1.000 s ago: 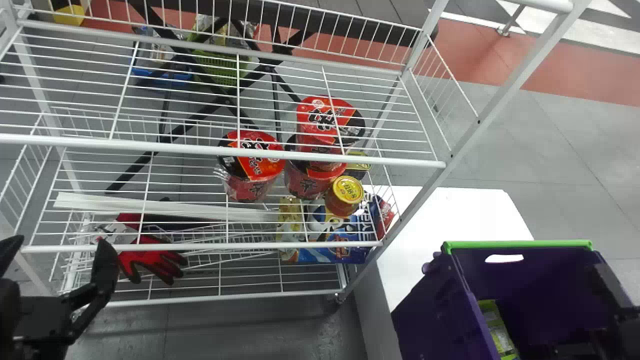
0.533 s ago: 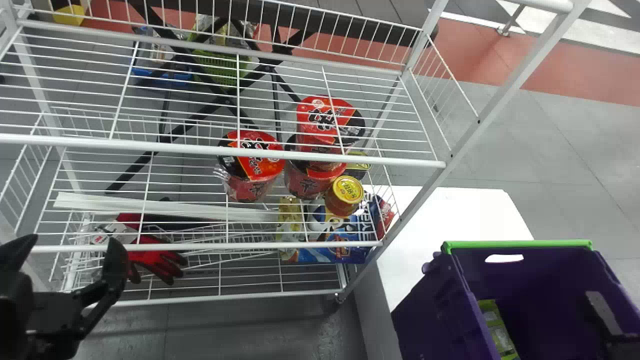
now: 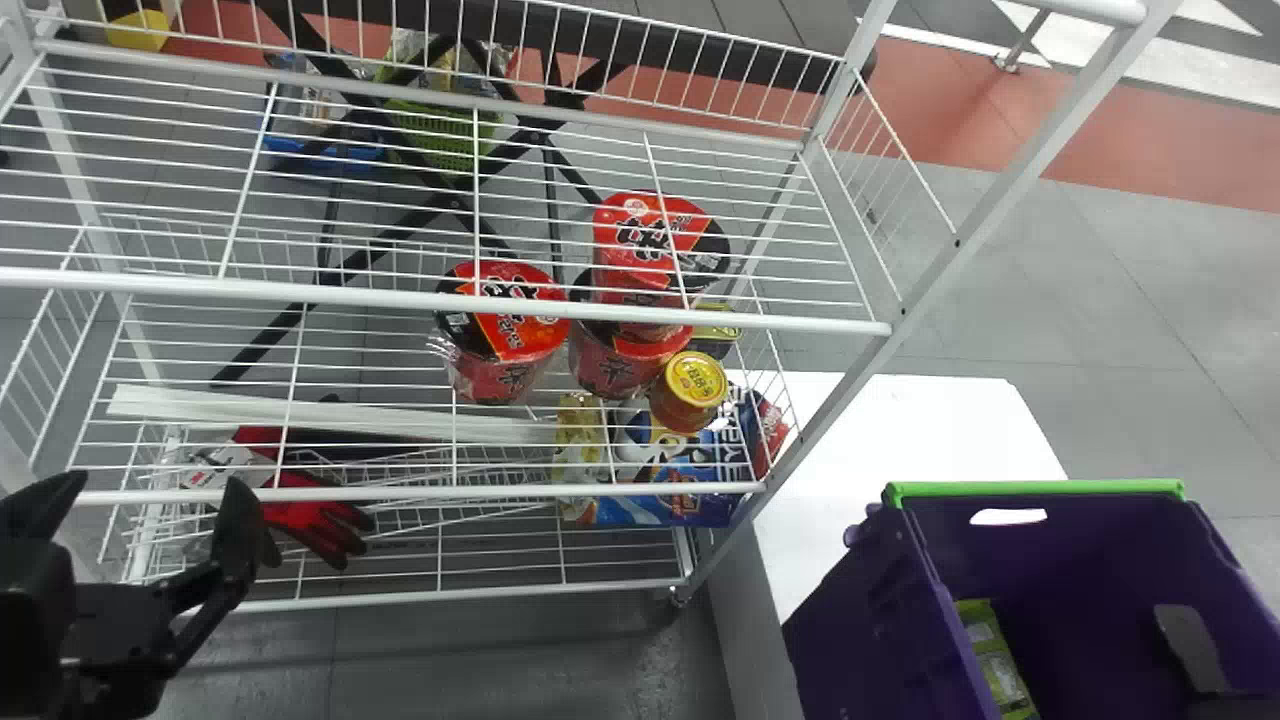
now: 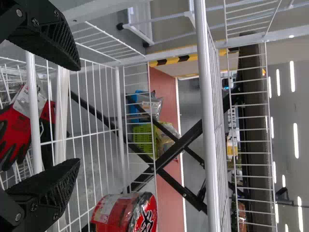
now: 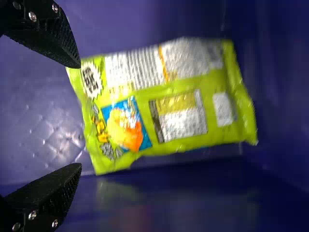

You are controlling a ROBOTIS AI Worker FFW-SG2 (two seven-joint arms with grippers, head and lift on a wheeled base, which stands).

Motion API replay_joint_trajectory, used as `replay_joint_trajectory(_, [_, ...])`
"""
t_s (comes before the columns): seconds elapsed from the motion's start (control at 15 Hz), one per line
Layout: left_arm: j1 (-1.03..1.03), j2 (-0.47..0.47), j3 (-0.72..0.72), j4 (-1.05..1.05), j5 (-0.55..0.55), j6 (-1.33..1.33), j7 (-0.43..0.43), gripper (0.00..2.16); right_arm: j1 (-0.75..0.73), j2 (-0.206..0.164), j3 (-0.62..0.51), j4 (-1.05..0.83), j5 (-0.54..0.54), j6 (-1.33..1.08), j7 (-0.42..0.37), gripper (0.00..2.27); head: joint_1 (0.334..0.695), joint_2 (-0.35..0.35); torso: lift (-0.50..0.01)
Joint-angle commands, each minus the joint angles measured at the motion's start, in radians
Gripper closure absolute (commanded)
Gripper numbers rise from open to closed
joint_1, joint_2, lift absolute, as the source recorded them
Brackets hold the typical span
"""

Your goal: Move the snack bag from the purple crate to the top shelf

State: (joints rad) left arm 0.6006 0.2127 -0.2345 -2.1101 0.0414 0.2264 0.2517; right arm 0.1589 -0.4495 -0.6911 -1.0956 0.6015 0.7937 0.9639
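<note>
Plainly, the snack bag (image 5: 169, 104) lies inside the purple crate (image 3: 870, 620), its yellow-green wrapper carrying a burst of lettering, an orange food picture on blue and panels of small print. Down in the same crate, the right tool (image 3: 1188, 645) is spread wide, near one end of the bag. At the front of the wire rack (image 3: 400, 498), the left tool (image 3: 155, 505) is also spread wide. Below the rack's upper wires, red tubs (image 3: 505, 330) bear bold characters on round lids; a jar (image 3: 690, 392) has a printed yellow lid. Red gloves (image 3: 315, 515) carry a white label.
</note>
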Motion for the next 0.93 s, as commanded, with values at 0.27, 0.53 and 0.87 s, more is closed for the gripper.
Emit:
replay_joint_trajectory(0.27, [-0.005,0.000,-0.003,0.013,0.008,0.000,0.001,0.16,-0.058,0.017,0.041,0.065,0.053,-0.098,-0.080,0.09,0.695,-0.350,-0.451])
replay_joint_trajectory(0.53, [0.010,0.004,-0.003,-0.002,0.005,0.003,0.006,0.16,-0.088,0.018,0.025,0.106,0.053,-0.215,-0.105,0.11,0.695,-0.350,-0.451])
replay_joint_trajectory(0.87, [0.015,0.004,-0.009,0.002,0.000,0.006,0.009,0.16,-0.105,-0.043,0.019,0.267,0.009,-0.356,-0.066,0.19,0.695,-0.350,-0.451])
